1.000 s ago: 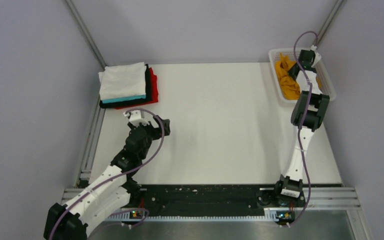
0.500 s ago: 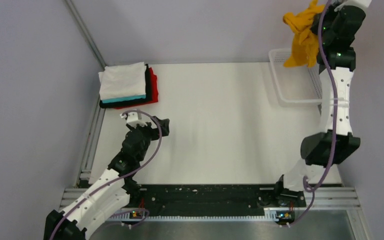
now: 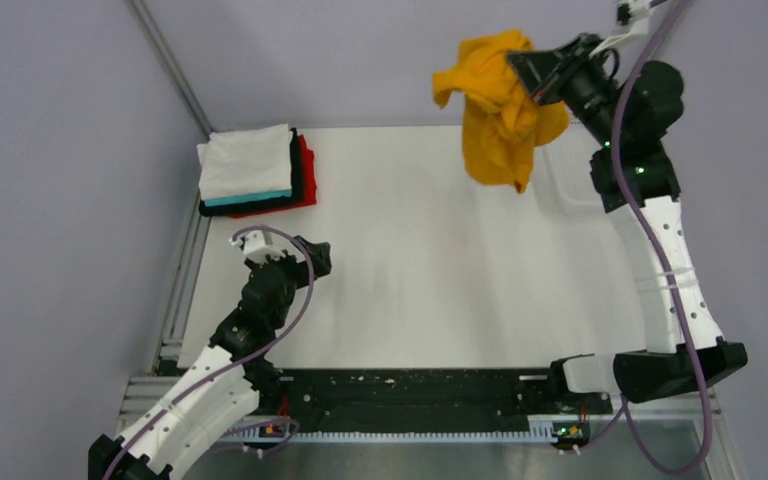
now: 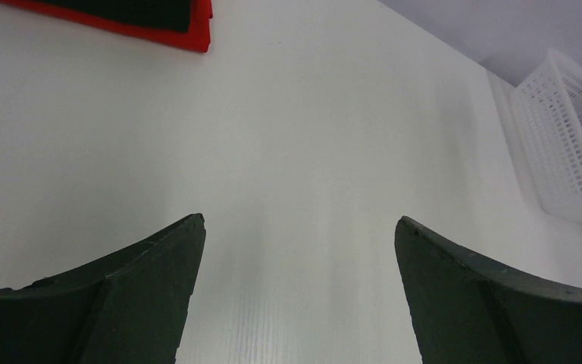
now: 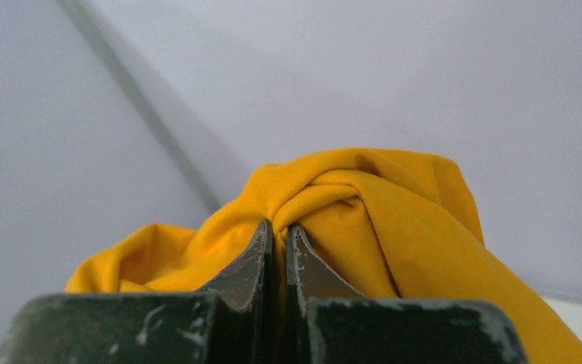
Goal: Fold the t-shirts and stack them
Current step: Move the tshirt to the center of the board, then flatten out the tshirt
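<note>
Moved: A second ago the right gripper [image 3: 525, 75] was down in the white mesh basket [image 4: 568, 144] at the far right corner. It has since risen and swung left, carrying the orange-yellow t-shirt [image 3: 500, 115] out of the basket. The left gripper [image 3: 315, 258] has drawn back slightly toward the near left. The folded stack [image 3: 255, 170] lies where it was.
Folded stack: It sits in the far left corner of the table [image 3: 420, 260]. The white t-shirt [image 3: 247, 160] is on top, with teal, black and red layers under it. The red layer sticks out on the right side.
Left gripper: It is low over the table, on the near side of the stack and apart from it. Its fingers are spread wide with nothing between them. Its wrist view shows bare white tabletop, with a red and black corner of the stack at the top left.
Orange-yellow t-shirt: It is in the air, clear of the table, over the far right part. It is bunched up and hangs in crumpled folds below and to the left of the gripper that holds it.
Right gripper: It is raised high on its arm and points left. Its fingers are pressed almost together, with a fold of the orange cloth pinched between them. In its wrist view the cloth bulges over and around the tips.
White mesh basket: It is at the far right of the table. From overhead it is mostly hidden behind the shirt and the arm; the left wrist view shows its latticed wall.
</note>
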You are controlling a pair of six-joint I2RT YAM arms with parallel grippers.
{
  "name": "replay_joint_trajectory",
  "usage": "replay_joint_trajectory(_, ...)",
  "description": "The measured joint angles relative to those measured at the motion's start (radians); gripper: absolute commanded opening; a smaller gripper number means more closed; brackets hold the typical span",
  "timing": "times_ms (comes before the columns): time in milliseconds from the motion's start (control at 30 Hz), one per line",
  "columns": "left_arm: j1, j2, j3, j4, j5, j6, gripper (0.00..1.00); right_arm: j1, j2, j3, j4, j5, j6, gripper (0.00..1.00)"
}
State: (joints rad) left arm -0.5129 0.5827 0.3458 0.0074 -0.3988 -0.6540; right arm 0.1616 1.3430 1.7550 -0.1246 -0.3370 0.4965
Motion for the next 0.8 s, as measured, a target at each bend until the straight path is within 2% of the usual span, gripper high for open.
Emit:
replay_joint_trajectory(67,0.000,-0.015,0.000,-0.035,-0.014,-0.020,0.99,0.043,-0.029,-0.154,0.082,-0.088,0.071,0.01)
replay_joint_trajectory(167,0.001,-0.034,0.000,-0.072,-0.022,-0.045,0.99,0.073,-0.056,-0.400,0.166,-0.171,0.145,0.16)
replay_joint_trajectory(200,0.000,-0.038,0.000,-0.083,-0.022,-0.051,0.99,0.073,-0.064,-0.480,0.175,-0.175,0.161,0.23)
replay_joint_trajectory(300,0.000,-0.042,0.000,-0.099,-0.017,-0.060,0.99,0.071,-0.090,-0.775,0.213,-0.103,0.180,0.59)
replay_joint_trajectory(400,0.000,-0.034,0.000,-0.104,-0.008,-0.066,0.99,0.069,-0.091,-0.969,0.156,0.053,0.166,0.73)
replay_joint_trajectory(500,0.000,0.001,0.001,-0.105,0.013,-0.074,0.99,0.069,-0.098,-1.030,0.045,0.233,0.123,0.83)
replay_joint_trajectory(633,0.000,0.099,0.026,-0.110,0.043,-0.082,0.99,0.073,-0.209,-1.032,-0.012,0.393,0.039,0.88)
replay_joint_trajectory(800,0.000,0.207,0.061,-0.113,0.082,-0.088,0.99,0.152,-0.395,-1.041,0.033,0.404,-0.140,0.89)
